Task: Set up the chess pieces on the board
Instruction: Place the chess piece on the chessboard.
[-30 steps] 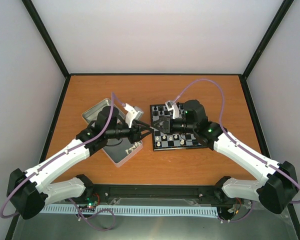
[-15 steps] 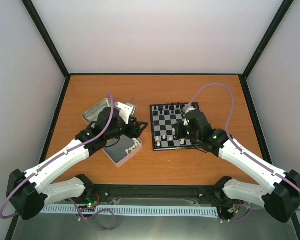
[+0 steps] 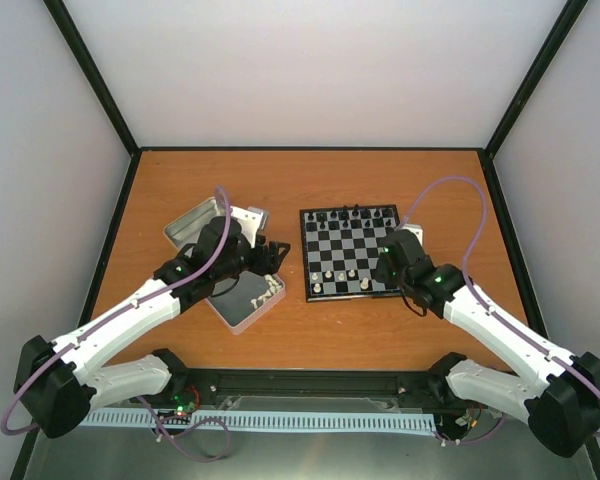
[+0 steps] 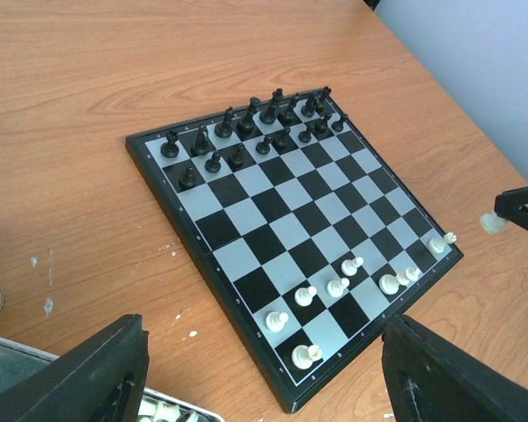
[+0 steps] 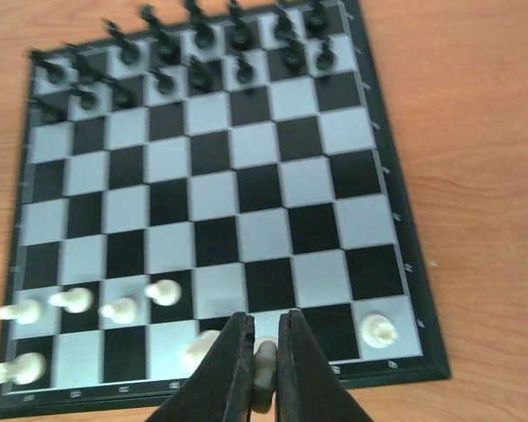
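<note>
Right jaws withdrawn to board (image 3: 350,252) edge, clamping white piece (image 5: 264,374), long axis along jaws; left jaws released.

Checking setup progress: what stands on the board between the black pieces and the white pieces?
Nothing: in the left wrist view, the middle rows of the board between the black pieces and the white pieces are bare squares.

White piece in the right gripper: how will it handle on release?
Probably rigid and light: the white piece is tiny, pinched in the right gripper. Likely tips if released crooked: it looks taller than wide, and the board squares leave little margin.
</note>
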